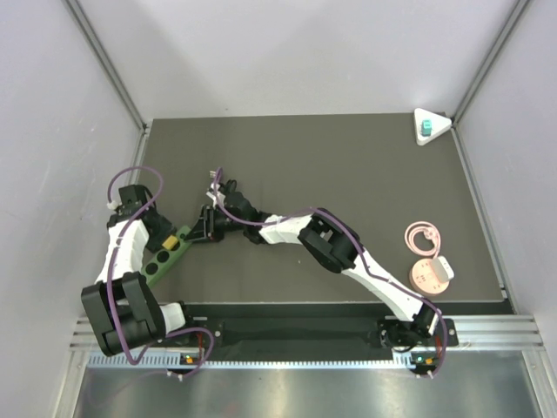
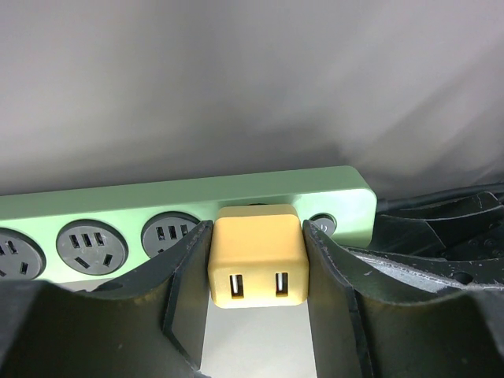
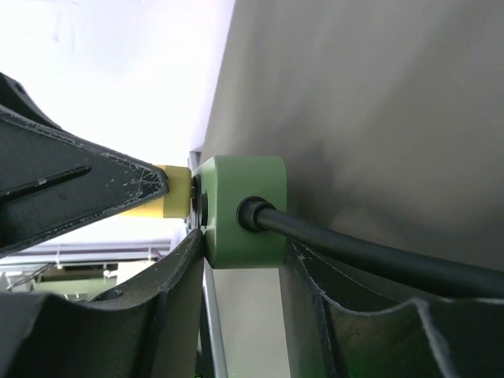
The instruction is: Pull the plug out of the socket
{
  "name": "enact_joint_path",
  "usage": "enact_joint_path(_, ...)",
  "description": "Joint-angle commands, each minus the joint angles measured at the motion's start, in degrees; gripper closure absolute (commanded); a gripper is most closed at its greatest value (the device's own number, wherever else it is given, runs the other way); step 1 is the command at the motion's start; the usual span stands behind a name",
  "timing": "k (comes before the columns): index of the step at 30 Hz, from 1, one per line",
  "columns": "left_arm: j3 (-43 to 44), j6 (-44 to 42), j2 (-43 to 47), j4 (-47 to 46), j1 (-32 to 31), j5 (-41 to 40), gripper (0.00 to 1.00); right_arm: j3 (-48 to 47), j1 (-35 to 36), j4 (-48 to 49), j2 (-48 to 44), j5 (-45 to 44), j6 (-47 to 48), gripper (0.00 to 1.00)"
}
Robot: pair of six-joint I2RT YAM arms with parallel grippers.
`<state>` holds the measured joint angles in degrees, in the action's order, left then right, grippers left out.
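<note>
The teal plug [image 1: 426, 129] sits on the white triangular socket [image 1: 438, 122] in the far right corner of the table, far from both grippers. My left gripper [image 1: 180, 235] [image 2: 257, 244] is shut on a yellow cube [image 2: 256, 256] that is plugged into a green power strip [image 2: 157, 201] [image 1: 164, 261]. The fingers press on both sides of the cube. My right gripper [image 1: 202, 228] [image 3: 240, 256] is shut on the cable end of the power strip [image 3: 240, 209], where a black cable [image 3: 378, 252] comes out.
A round pink disc [image 1: 428, 275] with a small white cube [image 1: 442, 264] on it lies at the near right, with a pink coil [image 1: 423, 235] just behind. Grey walls close the table on the left, back and right.
</note>
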<state>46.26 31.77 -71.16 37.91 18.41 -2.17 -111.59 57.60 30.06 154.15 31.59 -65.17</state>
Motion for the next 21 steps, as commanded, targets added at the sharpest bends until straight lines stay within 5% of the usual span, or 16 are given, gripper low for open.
enact_joint_path(1, 1.64, 1.71, 0.31, 0.49, -0.4, 8.68, 1.0, -3.28, 1.02, -11.4, 1.86, -7.15, 7.66, 1.0)
enact_joint_path(10, 5.33, 4.35, 1.9, 1.99, -0.31, 10.43, 1.0, -9.61, 1.99, -31.53, 4.41, -12.96, 14.27, 1.0)
enact_joint_path(21, 8.14, 6.82, 1.11, 2.96, -0.4, 13.52, 1.0, -12.34, 1.9, -42.45, 6.6, -16.82, 17.44, 1.0)
